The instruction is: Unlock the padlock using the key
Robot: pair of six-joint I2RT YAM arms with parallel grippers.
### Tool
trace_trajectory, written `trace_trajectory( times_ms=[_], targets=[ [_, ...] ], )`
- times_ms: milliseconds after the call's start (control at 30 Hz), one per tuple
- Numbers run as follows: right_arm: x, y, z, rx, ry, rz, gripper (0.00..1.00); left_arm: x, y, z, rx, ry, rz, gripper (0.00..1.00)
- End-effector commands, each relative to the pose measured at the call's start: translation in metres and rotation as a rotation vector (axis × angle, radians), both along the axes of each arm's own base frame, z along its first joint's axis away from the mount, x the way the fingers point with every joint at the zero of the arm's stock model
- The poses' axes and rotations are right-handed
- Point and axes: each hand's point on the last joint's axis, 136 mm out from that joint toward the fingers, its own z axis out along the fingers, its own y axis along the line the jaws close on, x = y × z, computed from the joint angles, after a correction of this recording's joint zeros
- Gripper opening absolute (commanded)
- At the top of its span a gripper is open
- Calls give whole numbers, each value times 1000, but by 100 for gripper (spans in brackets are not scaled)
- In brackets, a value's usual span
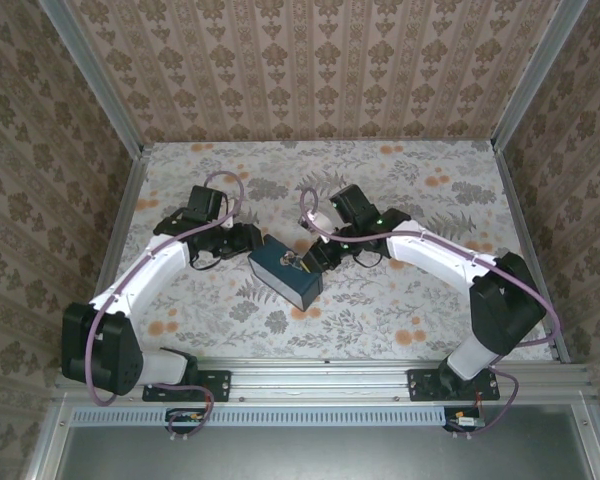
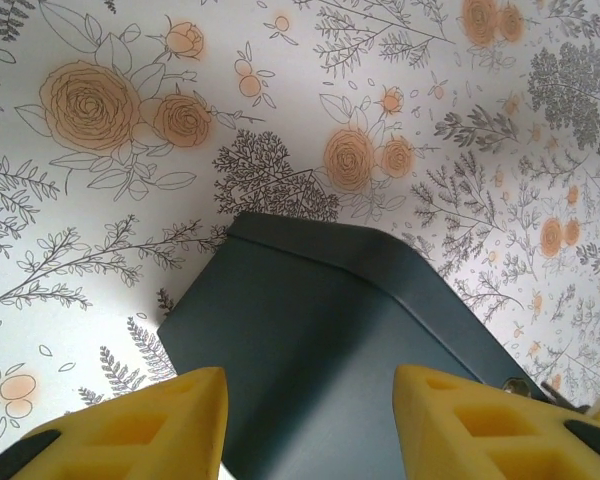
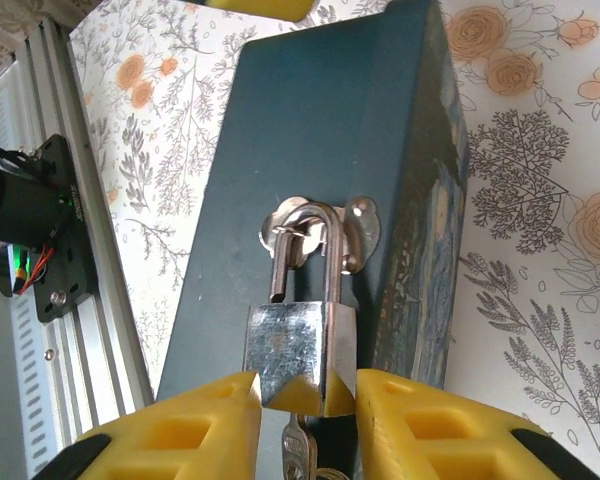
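Right wrist view shows the padlock hanging by its shackle from the hasp on the blue tin. Its blocky body is pinched between the yellow fingers of the right gripper, and the key pokes out just beneath the body. Left wrist view shows the left gripper with its jaws part open at the tin's left end, mid-table between the arms.

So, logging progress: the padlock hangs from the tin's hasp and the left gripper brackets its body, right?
No: it is the right gripper that brackets the padlock body, as the right wrist view shows. The padlock does hang from the hasp of the tin.
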Motion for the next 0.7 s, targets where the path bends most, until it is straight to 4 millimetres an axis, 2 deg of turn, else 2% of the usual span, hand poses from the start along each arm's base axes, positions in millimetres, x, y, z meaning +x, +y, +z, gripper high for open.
trace_trajectory(
  times_ms=[0,33,100,233,433,533,667],
  targets=[
    [-6,3,19,36,-78,30,32,-1,-1,6,-12,-21,13,48],
    [-7,3,20,38,-77,27,32,-1,-1,6,-14,-21,12,48],
    [-7,4,20,30,-83,20,41,-2,-2,6,-13,-21,11,47],
    [-11,5,13,-46,-162,29,46,-3,-2,5,-8,-18,10,48],
    [9,-7,-3,-175,-285,-44,50,-3,-1,9,-8,-26,7,48],
    [13,-10,1,-181,-356,-58,53,-4,0,10,-2,-29,5,48],
    [9,-9,9,-168,-408,-30,54,-4,0,12,0,-31,7,48]
  ],
)
